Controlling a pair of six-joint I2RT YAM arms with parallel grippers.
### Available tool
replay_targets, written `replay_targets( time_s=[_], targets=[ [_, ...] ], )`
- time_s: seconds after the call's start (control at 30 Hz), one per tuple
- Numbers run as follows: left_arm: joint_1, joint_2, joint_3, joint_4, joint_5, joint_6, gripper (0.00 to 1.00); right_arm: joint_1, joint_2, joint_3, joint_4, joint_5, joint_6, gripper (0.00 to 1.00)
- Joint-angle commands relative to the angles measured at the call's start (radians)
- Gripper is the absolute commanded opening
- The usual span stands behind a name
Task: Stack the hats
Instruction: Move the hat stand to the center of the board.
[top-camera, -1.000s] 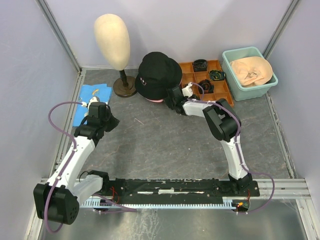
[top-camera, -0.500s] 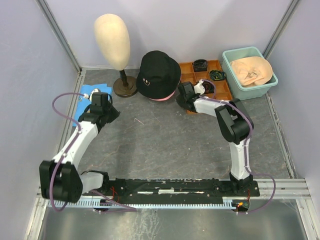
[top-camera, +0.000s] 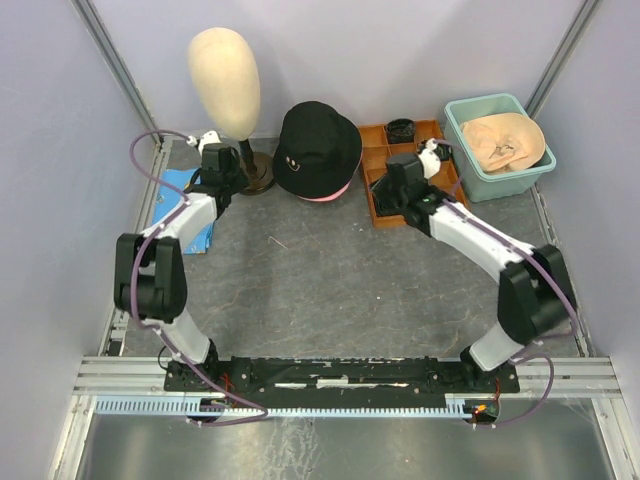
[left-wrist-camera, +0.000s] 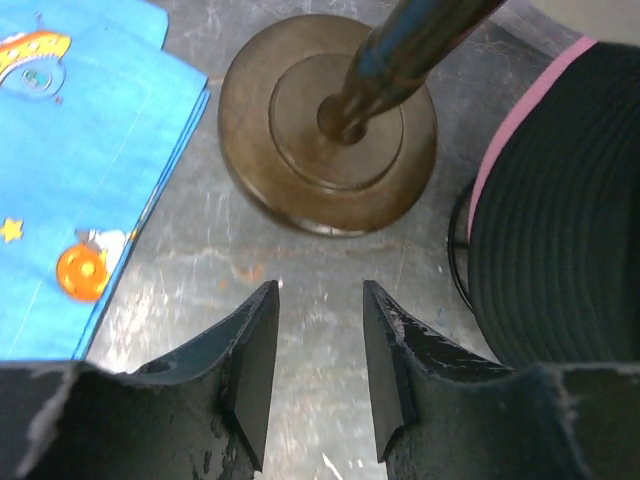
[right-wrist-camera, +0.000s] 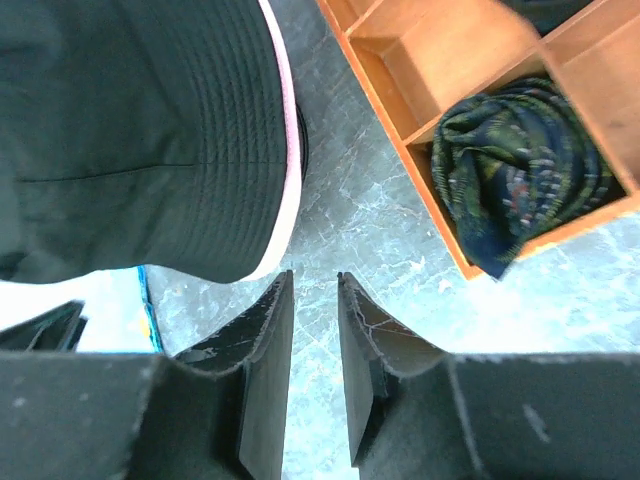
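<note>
At the left jaws: part-spread, pinching nothing. Hovers over bare grey surface (left-wrist-camera: 300, 270). Close ahead at 12 o'clock: round brown stand base (left-wrist-camera: 327, 125), dark post rising from its middle. At 10 o'clock: blue cloth (left-wrist-camera: 80, 170) with cartoon prints, lying flat just beside the base. At 2 to 3 o'clock: black hat (left-wrist-camera: 560, 250), a pink line running along its brim, near the base but apart from it.

At the right jaws: a narrow gap between them, pinching nothing. Hangs over bare surface too. At 11 o'clock, close by: the same black hat, a pink and pale edge along its brim. At 1 o'clock: orange tray (right-wrist-camera: 440, 60) of square compartments, one holding a rolled dark patterned cloth (right-wrist-camera: 520, 165).

From above: black hat at the far middle of the surface, crown up, pale logo on its left side, pink peeking out under the near brim. At 9 o'clock of it: cream mannequin head (top-camera: 224, 82) on the stand. At 3 o'clock of it: the orange tray, then teal tub (top-camera: 500, 183) well off at the far right corner. Inside the tub: beige hat (top-camera: 503, 140), crumpled, apart from the black one.
</note>
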Motion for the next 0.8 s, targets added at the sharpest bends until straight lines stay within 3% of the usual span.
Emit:
replay_targets(
  time_s=[0.0, 0.17, 0.27, 0.43, 0.57, 0.7, 0.77],
  targets=[
    [0.005, 0.119, 0.089, 0.220, -0.009, 0.210, 0.46, -0.043, -0.164, -0.087, -0.054, 0.012, -0.054, 0.32],
    [0.030, 0.228, 0.144, 0.263, 0.017, 0.211, 0.43, -0.120, -0.270, -0.146, -0.100, -0.004, -0.076, 0.33],
    [0.083, 0.252, 0.155, 0.255, 0.034, 0.107, 0.36, -0.162, -0.307, -0.154, -0.127, -0.019, -0.094, 0.33],
    [0.182, 0.311, 0.211, 0.189, 0.134, -0.066, 0.36, -0.207, -0.321, -0.156, -0.126, -0.056, -0.100, 0.33],
    [0.224, 0.376, 0.284, 0.173, 0.275, -0.169, 0.36, -0.210, -0.294, -0.138, -0.117, -0.088, -0.100, 0.33],
    [0.246, 0.432, 0.366, 0.162, 0.477, -0.262, 0.43, -0.214, -0.274, -0.126, -0.114, -0.107, -0.101, 0.33],
    [0.246, 0.396, 0.308, 0.251, 0.531, -0.307, 0.47, -0.217, -0.270, -0.124, -0.112, -0.115, -0.102, 0.33]
  ],
)
